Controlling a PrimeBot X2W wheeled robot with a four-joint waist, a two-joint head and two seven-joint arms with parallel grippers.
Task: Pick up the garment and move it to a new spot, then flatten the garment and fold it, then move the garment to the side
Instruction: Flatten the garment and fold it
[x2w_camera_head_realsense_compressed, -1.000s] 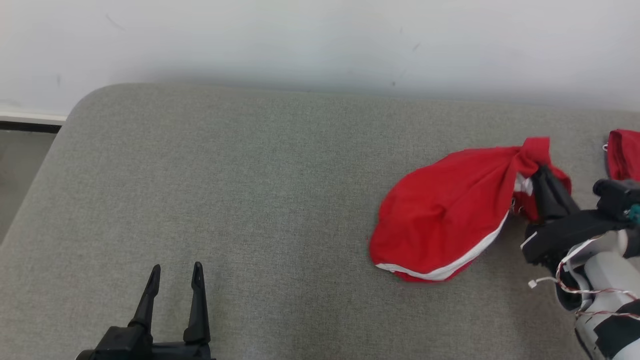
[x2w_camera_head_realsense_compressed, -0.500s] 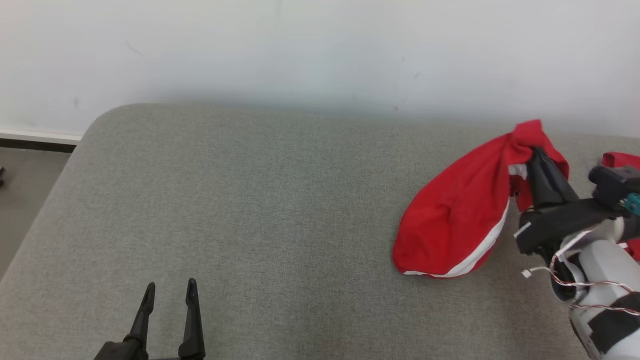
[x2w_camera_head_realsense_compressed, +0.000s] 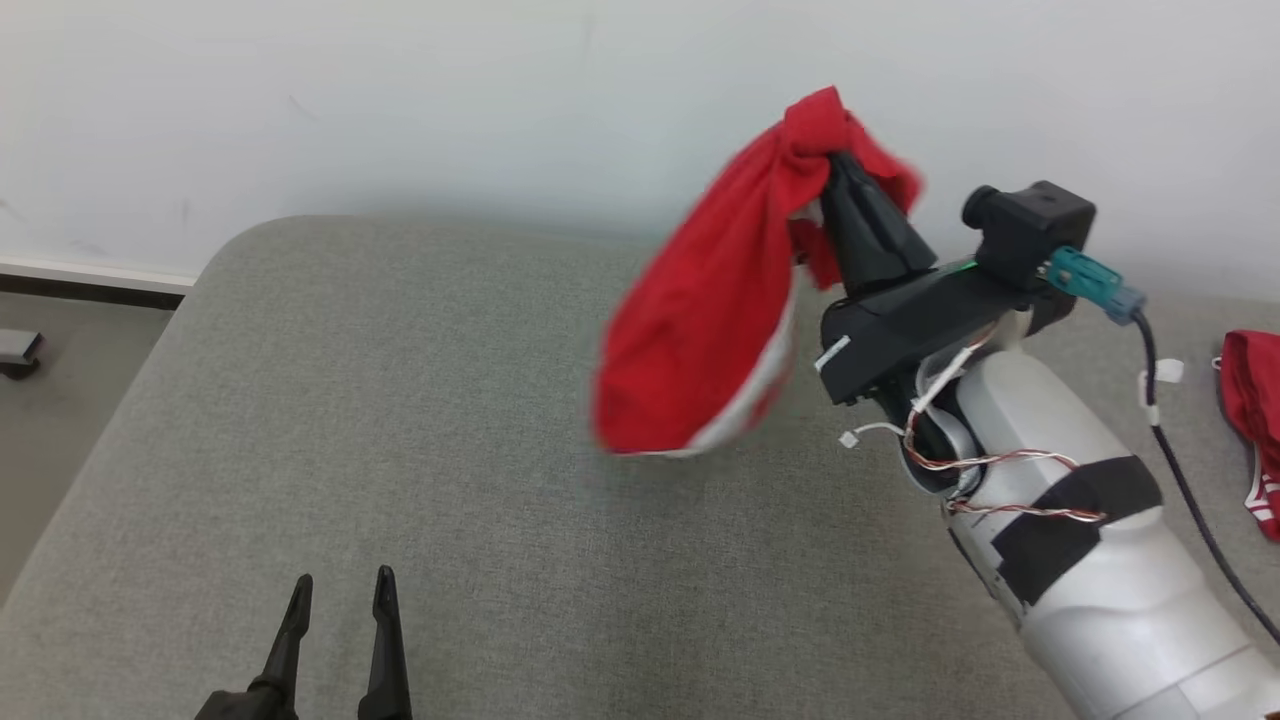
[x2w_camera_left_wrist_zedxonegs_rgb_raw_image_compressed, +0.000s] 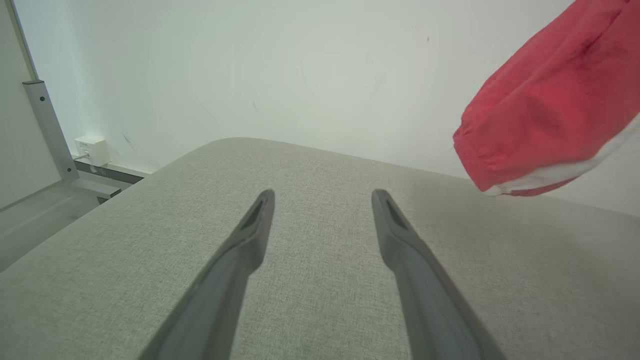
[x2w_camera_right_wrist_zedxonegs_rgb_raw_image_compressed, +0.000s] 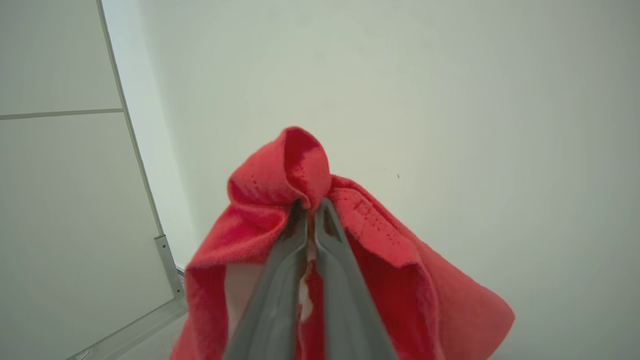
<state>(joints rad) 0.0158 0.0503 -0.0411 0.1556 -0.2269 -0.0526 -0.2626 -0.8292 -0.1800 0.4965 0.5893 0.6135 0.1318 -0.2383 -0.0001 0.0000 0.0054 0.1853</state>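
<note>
The right claw (x2w_camera_head_realsense_compressed: 832, 165) clamps a bunched corner of the red garment (x2w_camera_head_realsense_compressed: 700, 330), which hangs below its tips, off the grey cushion (x2w_camera_head_realsense_compressed: 400, 420). That thin pinch could slip under the swinging weight; the left claw (x2w_camera_head_realsense_compressed: 343, 592) stands spread apart

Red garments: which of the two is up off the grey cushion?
The garment hanging bunched from the right arm's shut jaws, above the cushion. The other garment lies on it at the head view's right edge.
</note>
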